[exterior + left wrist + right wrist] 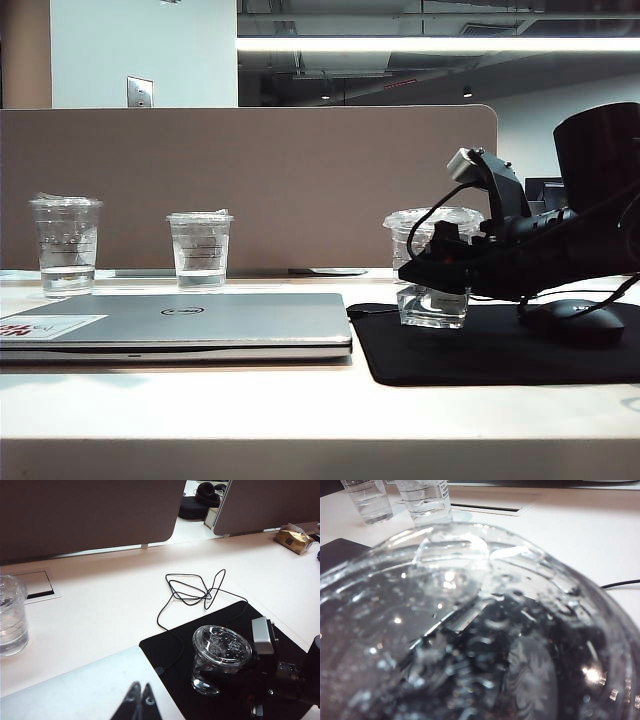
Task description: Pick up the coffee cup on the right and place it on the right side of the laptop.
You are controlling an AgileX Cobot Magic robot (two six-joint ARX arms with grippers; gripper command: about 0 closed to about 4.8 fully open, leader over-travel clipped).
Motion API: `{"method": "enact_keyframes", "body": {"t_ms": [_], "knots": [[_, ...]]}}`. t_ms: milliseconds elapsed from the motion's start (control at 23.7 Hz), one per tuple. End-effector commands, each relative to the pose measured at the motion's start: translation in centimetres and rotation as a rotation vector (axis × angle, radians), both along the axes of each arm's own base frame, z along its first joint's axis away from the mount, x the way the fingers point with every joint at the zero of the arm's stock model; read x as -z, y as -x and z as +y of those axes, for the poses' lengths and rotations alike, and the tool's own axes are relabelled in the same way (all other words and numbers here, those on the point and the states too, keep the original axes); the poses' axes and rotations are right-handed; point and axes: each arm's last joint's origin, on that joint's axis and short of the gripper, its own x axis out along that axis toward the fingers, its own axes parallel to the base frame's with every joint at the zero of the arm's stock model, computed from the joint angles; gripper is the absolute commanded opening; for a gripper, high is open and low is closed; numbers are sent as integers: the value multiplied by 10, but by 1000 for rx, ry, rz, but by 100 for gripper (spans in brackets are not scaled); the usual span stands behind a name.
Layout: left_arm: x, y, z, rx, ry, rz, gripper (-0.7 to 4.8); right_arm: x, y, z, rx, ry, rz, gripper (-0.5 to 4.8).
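The coffee cup, a clear lidded cup, stands upright on the left part of a black mouse pad, just right of the laptop. My right gripper reaches in from the right, its black fingers round the cup's middle, shut on it. In the right wrist view the cup's lid fills almost the whole picture. The left wrist view shows the cup from above, beside the closed silver laptop's corner. My left gripper hangs over that corner, shut and empty.
Two other clear cups stand behind the laptop near the brown divider panel. A black mouse lies on the pad under the right arm. A thin black cable is looped on the white desk behind the pad.
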Motion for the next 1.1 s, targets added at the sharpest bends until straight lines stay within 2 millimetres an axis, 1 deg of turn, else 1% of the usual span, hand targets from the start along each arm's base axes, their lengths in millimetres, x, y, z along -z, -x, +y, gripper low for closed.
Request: {"method": "enact_keyframes", "body": {"t_ms": [42,211,253,295,337,506,548,633,801,1097], "knots": [[-2,1,0,5,8,-10,-5,-3,-1,1,-2,-10,-26,273],[-2,0,0,4,8,-10,-5,-1,-1,0,-2,-8,-16,275],[-2,0,0,4,8,-10,-5,-1,-1,1,-3,-8,-15,286],[-2,0,0,4,8,-10,-5,-1,-1,1,-9,-9,-16,312],[-2,0,0,4,8,-10,-5,-1,-1,1,-19,-11,-15,360],[-2,0,0,4,8,-10,-5,0,1,1,-49,-16,-7,437],[-2,0,0,4,8,-10,-5,1,2,1,-55,-16,-3,445],[-2,0,0,4,8,-10,-5,2,5,0,-56,-14,6,445],[-2,0,0,4,8,-10,-5,4,21,-4,-51,-7,30,446],[-2,0,0,4,8,-10,-5,-3,43,-10,-51,-7,30,445]]}}
